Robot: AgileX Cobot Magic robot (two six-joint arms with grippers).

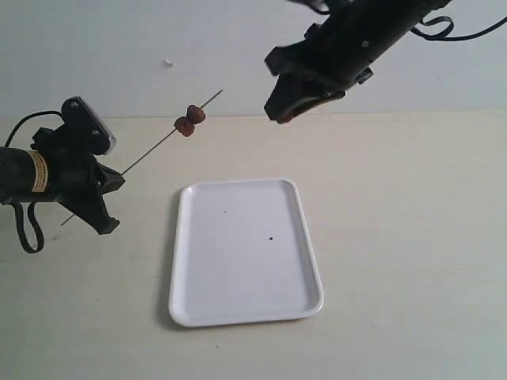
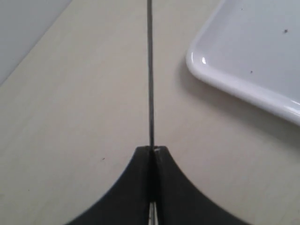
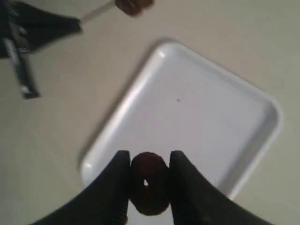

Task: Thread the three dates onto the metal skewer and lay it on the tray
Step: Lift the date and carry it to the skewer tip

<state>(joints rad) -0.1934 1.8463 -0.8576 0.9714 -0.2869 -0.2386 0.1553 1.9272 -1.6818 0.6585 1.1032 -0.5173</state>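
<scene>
My left gripper point(image 1: 107, 207) point(image 2: 153, 149) is shut on the lower end of the thin metal skewer point(image 1: 150, 153) point(image 2: 150, 70), which slants up and to the right above the table. Two dark reddish-brown dates point(image 1: 190, 119) point(image 3: 133, 5) sit threaded side by side near its upper tip. The third date point(image 3: 149, 182) is pinched between the fingers of my right gripper point(image 1: 283, 113) point(image 3: 150, 161), held high to the right of the skewer tip. The white tray point(image 1: 245, 249) point(image 2: 253, 61) point(image 3: 197, 117) lies flat below with only tiny specks on it.
The tabletop is pale beige and ends at a light wall behind. A black cable loops under the left arm point(image 1: 28, 229). The right arm point(image 1: 372, 36) reaches in from the upper right corner.
</scene>
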